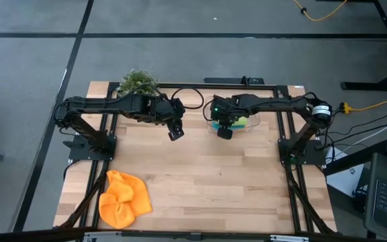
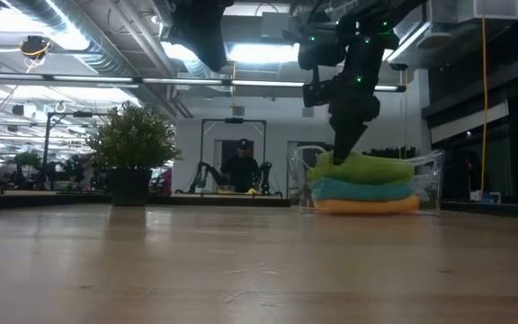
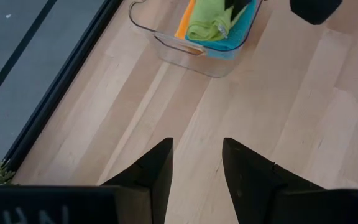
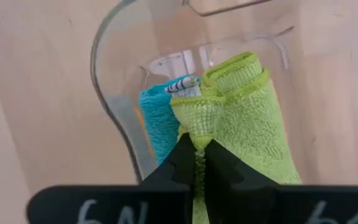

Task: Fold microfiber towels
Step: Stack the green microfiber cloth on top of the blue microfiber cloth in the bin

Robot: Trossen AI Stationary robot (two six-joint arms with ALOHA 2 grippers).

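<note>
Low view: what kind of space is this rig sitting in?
Probably a robotics lab or workshop. Exposed ceiling ducts and strip lights overhead, another robot arm rig with a person behind it in the background, and cables running over the bare floor beside the framed wooden table.

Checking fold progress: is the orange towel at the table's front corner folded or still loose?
Loose. The orange towel lies crumpled in an uneven heap on the table, with no straight folded edges, away from both arms.
</note>
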